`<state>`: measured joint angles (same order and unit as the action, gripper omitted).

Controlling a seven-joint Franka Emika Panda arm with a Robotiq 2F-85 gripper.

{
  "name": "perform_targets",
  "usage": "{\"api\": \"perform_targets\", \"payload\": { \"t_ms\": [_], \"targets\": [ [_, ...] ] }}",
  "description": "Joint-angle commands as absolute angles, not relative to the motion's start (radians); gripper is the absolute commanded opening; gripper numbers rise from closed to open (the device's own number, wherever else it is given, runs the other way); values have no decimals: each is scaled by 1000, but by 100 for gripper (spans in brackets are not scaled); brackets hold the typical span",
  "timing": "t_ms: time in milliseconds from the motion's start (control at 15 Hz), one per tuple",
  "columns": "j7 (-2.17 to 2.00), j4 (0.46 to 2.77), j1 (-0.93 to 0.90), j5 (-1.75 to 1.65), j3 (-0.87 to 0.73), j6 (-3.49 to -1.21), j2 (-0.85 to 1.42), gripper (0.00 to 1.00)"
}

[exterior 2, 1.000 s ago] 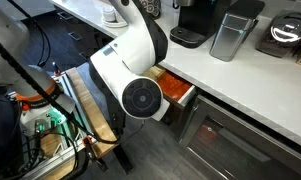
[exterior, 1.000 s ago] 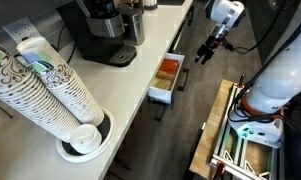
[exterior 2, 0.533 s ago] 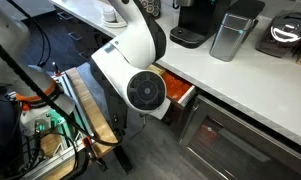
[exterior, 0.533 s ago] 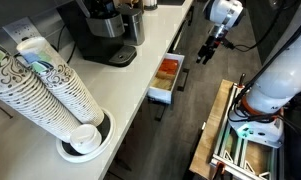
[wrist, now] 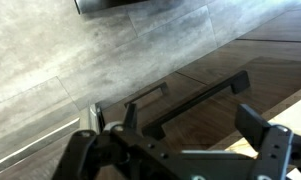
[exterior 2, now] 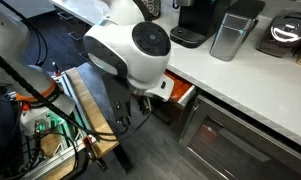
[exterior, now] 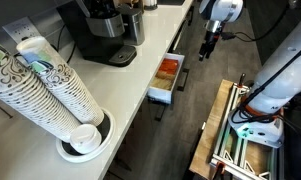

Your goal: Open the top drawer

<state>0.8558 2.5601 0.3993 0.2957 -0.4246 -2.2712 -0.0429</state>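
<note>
Drawer (exterior: 159,96) juts open from worktop (exterior: 130,85) front edge, orange-red contents bared. I judge pull complete. My gripper (exterior: 207,48) hangs past drawer front, apart from handle, likely clearing it. Jaws spread wide and empty, so nothing drags drawer.

White counter (exterior: 130,85) carries 1 black coffee machine (exterior: 102,30), leaning paper-cup stacks (exterior: 45,85), 1 steel canister (exterior 2: 233,35).
</note>
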Motion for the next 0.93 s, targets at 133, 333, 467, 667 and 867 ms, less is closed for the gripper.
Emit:
{"api": "perform_targets", "payload": {
  "t_ms": [133, 333, 467, 667, 867],
  "targets": [
    [701, 2648, 372, 210, -379, -2268, -260, 100],
    [600, 2666, 360, 156, -351, -2259, -343, 100],
    [535, 2672, 350, 125, -334, -2240, -392, 100],
    [434, 2674, 339, 71, -312, -2213, -445, 100],
    [357, 2669, 332, 35, -291, -2181, -484, 100]
  ]
}}
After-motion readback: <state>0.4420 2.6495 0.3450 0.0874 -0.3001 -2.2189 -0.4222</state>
